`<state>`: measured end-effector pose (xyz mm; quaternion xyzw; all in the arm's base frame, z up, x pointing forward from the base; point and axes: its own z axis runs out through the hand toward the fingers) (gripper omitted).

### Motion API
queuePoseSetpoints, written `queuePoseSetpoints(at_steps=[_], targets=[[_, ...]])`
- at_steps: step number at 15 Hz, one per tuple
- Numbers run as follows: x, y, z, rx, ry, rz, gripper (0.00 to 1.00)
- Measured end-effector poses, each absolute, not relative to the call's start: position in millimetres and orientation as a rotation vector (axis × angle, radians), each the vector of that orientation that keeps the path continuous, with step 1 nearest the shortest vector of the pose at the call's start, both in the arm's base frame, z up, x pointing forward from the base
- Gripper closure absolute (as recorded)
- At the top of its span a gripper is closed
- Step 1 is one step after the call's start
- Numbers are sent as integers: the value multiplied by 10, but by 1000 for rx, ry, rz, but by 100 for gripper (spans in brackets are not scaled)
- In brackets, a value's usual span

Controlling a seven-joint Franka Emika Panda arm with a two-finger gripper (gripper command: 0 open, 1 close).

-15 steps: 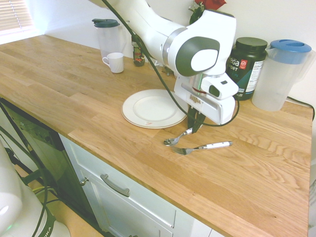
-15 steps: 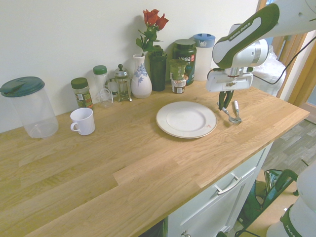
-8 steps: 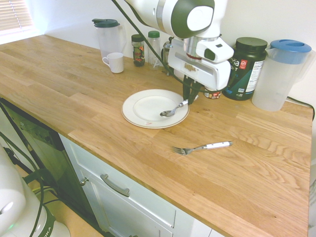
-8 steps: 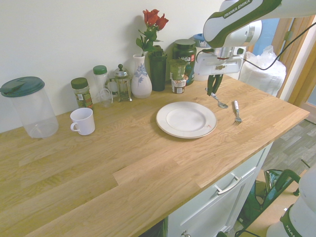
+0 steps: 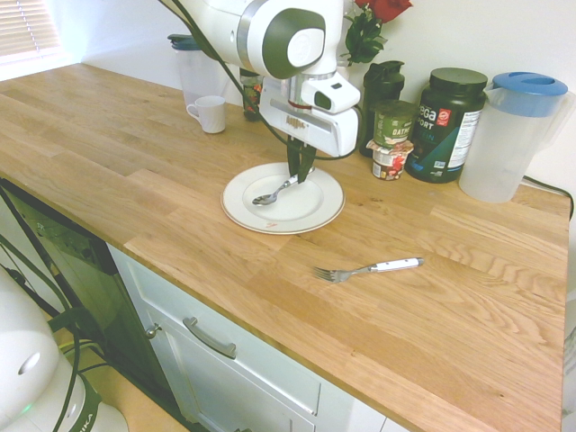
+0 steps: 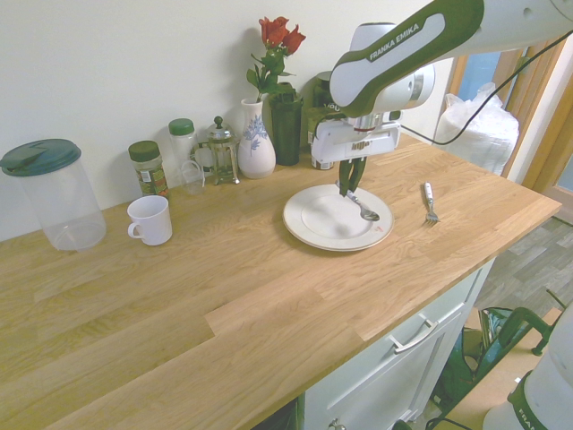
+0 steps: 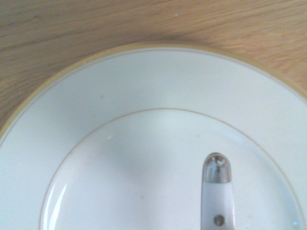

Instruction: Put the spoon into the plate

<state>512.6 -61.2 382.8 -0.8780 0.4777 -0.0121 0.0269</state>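
Wooden counter (image 5: 162, 236). Gripper (image 5: 301, 180) fingers pinched on spoon (image 5: 265, 199) by white handle, bowl left free, held over plate (image 5: 284, 222), presumably for lowering and release inside rim.

A wooden countertop (image 5: 162, 198) carried a cream-white plate (image 6: 309, 233) with a wide rim, and a fork (image 5: 364, 269) with a white handle lay flat on the bare wood near it. A white mug (image 6: 150, 220) stood upright beside a clear pitcher with a dark green lid (image 6: 63, 193). Along the wall stood a green-lidded jar (image 6: 149, 167), a second, clear jar with a green lid (image 6: 183, 152), a French press (image 6: 223, 152), a white vase with a blue pattern (image 6: 256, 143) holding red roses, and a dark green bottle (image 6: 286, 130). Toward the other end, a large black tub (image 5: 445, 126) stood between stacked food cups (image 5: 392, 139) and a clear pitcher with a blue lid (image 5: 511, 135).
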Motion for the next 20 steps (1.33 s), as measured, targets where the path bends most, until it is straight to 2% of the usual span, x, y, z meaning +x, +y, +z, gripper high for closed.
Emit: queuePoseSetpoints(at_steps=[2, 3, 15, 20], targets=[[5146, -519, 3754, -2721, 1470, -37, 100], [5151, -495, 3733, -2725, 1469, -32, 0], [5231, -489, 3623, -2737, 1469, -34, 0], [5231, -581, 3806, -2764, 1450, -43, 0]])
